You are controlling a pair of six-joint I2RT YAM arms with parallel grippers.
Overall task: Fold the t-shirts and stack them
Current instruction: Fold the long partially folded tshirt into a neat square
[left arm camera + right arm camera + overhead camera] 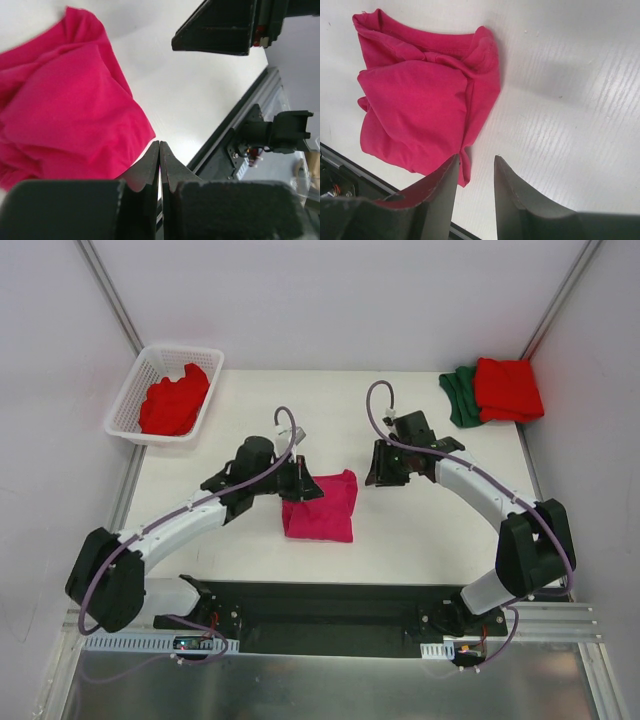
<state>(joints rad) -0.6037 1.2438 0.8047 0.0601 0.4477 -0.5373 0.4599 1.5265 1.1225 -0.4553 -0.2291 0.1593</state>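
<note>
Left hand (159, 146), fingers together, well above the pink t-shirt (65, 115).

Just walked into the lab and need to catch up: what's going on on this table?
Two robot arms are working on a loosely folded magenta-pink t-shirt at mid-table. The left gripper has its jaws shut in the air above the shirt. The right gripper hangs by the opposite side, jaws apart, holding nothing. A folded red t-shirt lies on a dark green t-shirt in the far right corner, and a second red t-shirt sits bunched in the white basket.
</note>
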